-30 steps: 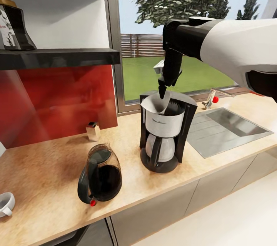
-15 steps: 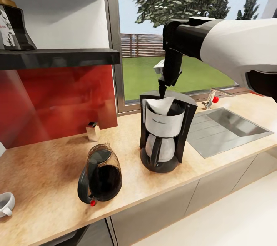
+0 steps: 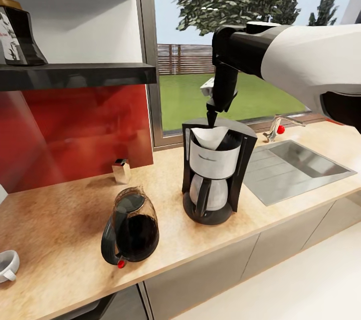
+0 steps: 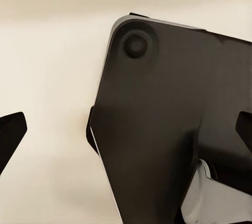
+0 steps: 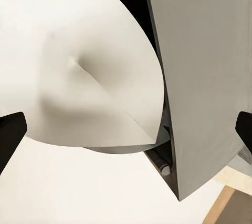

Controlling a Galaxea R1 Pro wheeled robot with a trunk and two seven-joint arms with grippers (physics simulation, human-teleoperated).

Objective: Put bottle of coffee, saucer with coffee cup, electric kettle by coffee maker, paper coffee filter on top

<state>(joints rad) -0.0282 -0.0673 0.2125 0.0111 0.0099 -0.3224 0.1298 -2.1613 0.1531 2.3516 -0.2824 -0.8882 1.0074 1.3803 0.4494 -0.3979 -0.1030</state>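
Observation:
The coffee maker (image 3: 213,175) stands mid-countertop (image 3: 65,220), with the white paper coffee filter (image 3: 210,137) lying in its top housing. My right gripper (image 3: 211,118) hangs just above the filter, open and holding nothing. In the right wrist view the filter (image 5: 89,92) lies below the spread fingertips (image 5: 10,134), beside the coffee maker's grey top (image 5: 205,77). The electric kettle (image 3: 130,227) sits left of the machine. The coffee cup (image 3: 7,266) is at the far left edge. The bottle of coffee (image 3: 15,34) stands on the kitchen shelf (image 3: 80,75). My left gripper (image 4: 126,129) is open over a dark panel. The saucer is out of view.
A steel sink (image 3: 296,165) with a faucet (image 3: 275,130) lies right of the coffee maker. A small silver shaker (image 3: 121,171) stands by the red backsplash. A window runs behind the counter. My right arm (image 3: 301,64) reaches in from the right.
The filter stood tall around the right fingertips, then tipped and dropped flat into the housing. The right gripper stayed where it was, just above it. The camera has not moved.

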